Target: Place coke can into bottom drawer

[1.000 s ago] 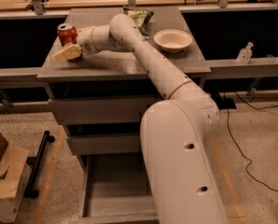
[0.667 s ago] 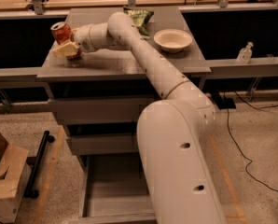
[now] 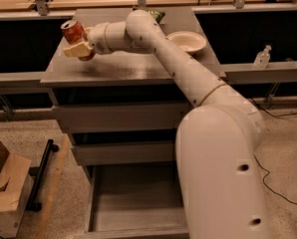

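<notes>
The red coke can (image 3: 74, 33) is tilted and held just above the left part of the grey cabinet top (image 3: 123, 66). My gripper (image 3: 79, 48) is shut on the can, with a cream finger (image 3: 76, 50) across its front. The bottom drawer (image 3: 136, 203) stands pulled open below, with nothing inside, partly hidden by my arm's white base.
A white bowl (image 3: 187, 41) sits at the right of the cabinet top, and a green chip bag (image 3: 157, 16) lies at the back. Two closed drawers (image 3: 113, 117) are above the open one. A cardboard box (image 3: 6, 195) and a black bar (image 3: 41, 176) lie on the floor at left.
The can has been lifted off the cabinet top and tipped, held in my gripper. The view of the cabinet has not changed.
</notes>
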